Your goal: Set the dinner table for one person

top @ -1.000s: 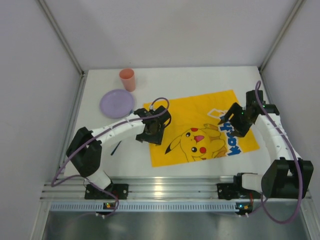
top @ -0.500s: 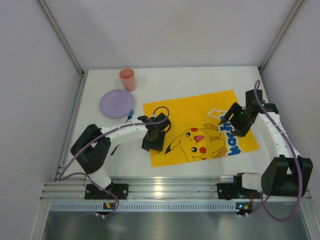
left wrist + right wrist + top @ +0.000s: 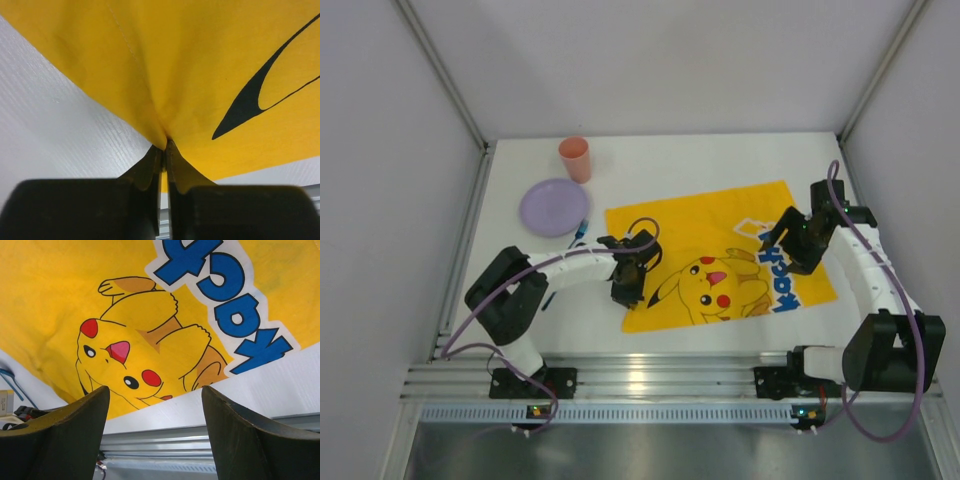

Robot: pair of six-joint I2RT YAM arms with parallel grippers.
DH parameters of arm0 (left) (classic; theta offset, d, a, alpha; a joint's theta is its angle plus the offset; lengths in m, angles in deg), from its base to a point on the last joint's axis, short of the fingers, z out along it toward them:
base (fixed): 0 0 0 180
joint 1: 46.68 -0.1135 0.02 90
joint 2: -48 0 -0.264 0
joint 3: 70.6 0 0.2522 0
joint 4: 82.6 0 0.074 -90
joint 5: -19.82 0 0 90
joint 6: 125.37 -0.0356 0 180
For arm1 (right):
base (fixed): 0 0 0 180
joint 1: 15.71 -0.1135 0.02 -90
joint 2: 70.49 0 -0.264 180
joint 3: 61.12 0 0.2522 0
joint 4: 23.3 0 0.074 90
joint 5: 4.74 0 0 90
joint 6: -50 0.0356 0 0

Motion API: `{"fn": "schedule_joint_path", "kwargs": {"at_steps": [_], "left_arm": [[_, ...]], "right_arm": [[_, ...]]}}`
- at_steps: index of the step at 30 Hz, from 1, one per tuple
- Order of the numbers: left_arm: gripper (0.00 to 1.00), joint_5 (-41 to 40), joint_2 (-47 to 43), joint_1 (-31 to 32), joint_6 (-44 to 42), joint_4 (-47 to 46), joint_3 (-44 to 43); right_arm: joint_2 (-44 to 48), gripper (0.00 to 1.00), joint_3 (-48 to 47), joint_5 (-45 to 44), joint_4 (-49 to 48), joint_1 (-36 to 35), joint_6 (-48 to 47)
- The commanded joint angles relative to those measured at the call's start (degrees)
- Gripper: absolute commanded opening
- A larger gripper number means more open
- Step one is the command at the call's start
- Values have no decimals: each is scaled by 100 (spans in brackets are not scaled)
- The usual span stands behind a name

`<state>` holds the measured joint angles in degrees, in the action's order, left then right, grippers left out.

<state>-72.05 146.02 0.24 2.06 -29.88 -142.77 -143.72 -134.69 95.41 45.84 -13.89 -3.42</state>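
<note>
White dinner table (image 3: 720, 160) below both jaws; left gripper (image 3: 165, 145) pinches cloth (image 3: 200, 75); right gripper (image 3: 155, 390) spread

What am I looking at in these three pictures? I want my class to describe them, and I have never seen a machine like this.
You are looking at two robot arms bolted at the near edge of a white table. The wide picture comes from a fixed camera above and behind the arms. The other two pictures come from a small camera on each wrist, so each shows that arm's own two fingers at the bottom.

On the table lie a yellow Pikachu cloth, a purple plate and, standing behind the plate, a pink cup.

The left gripper has closed on a fold of the cloth near its left edge and pinches it. The right gripper is open above the cloth's right part and holds nothing.
</note>
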Motion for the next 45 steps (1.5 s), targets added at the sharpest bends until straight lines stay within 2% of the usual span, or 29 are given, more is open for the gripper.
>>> {"fn": "schedule_joint_path", "kwargs": {"at_steps": [1, 2, 7, 10, 13, 19, 26, 27, 29, 30, 31, 32, 33, 39, 43, 45], "left_arm": [[3, -120, 270, -7, -69, -196, 287], [0, -164, 253, -16, -87, -100, 295], [0, -551, -80, -191, -271, 261, 392], [0, -446, -441, -603, -508, 323, 594], [0, -175, -731, -754, -614, 297, 638], [0, -365, -415, -939, -754, 999, -319], [1, -315, -335, -1044, -790, 1184, -461], [11, -297, -362, -1044, -729, 1210, -426], [24, -384, -467, -1035, -641, 1307, -425], [37, -445, -529, -1035, -562, 1455, -460], [75, -542, -564, -1035, -527, 1544, -513], [89, -630, -643, -1035, -500, 1640, -574], [97, -831, -687, -1035, -456, 1763, -757], [98, -1342, -758, -1281, -421, 2300, -1918], [98, -1579, -635, -2034, -386, 2248, -2446], [98, -1606, -600, -2387, -307, 2134, -2561]], "right_arm": [[125, 75, -101, -110, 79, -77, -81], [151, 75, -92, -110, 79, -77, -72], [195, 75, -22, -101, 61, -77, -46], [239, 75, 57, -84, 17, -77, -19], [265, 75, 145, -40, -35, -77, 16], [274, 75, 181, 13, -71, -86, 16], [327, 75, 215, -5, -62, -77, -54], [336, 75, 224, -5, -62, -77, -63], [379, 75, 242, -5, -62, -77, -98], [389, 75, 251, -5, -62, -77, -107], [406, 75, 251, 13, -36, -77, -124], [458, 75, 251, 30, -27, -77, -142], [494, 75, 251, 65, -18, -77, -142], [889, 76, 49, 356, 315, -86, -282], [1214, 76, -57, 540, 544, -86, -545], [1267, 76, -66, 488, 580, -321, -590]]}}
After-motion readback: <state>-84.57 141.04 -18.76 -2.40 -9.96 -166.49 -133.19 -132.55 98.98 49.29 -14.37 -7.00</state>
